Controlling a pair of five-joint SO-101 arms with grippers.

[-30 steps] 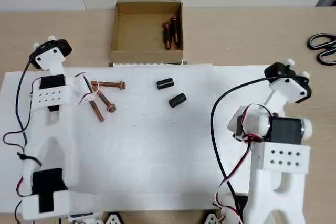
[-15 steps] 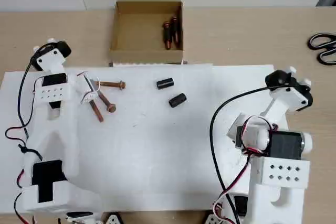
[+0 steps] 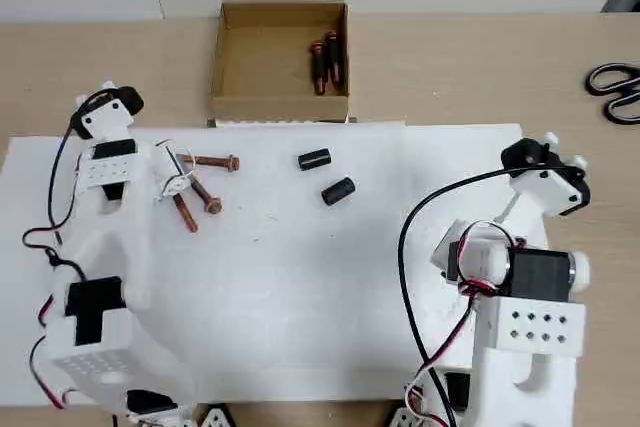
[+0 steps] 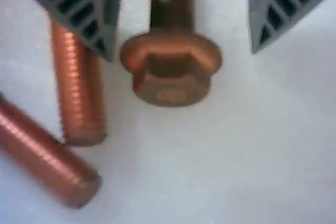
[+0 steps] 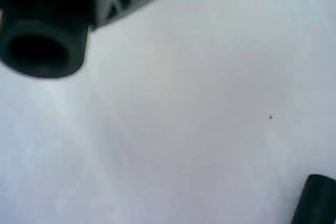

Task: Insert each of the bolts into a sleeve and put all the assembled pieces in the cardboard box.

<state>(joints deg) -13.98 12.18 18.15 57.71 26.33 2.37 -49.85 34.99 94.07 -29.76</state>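
Straddling a copper bolt [image 4: 170, 72] for pickup, the left gripper [image 4: 181, 50] was spread empty, the right gripper [image 5: 68, 9] clamped on a black sleeve [image 5: 44, 45].

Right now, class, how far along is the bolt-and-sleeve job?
Done: two assembled pieces lie in the cardboard box. In hand: the right gripper seems to hold a sleeve; the open left gripper straddles a bolt. Left: three bolts and three sleeves unjoined.

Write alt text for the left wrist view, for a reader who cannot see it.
A flange-headed copper bolt lies between the open fingers of the left hand. Two more bolts lie beside it on the white mat.
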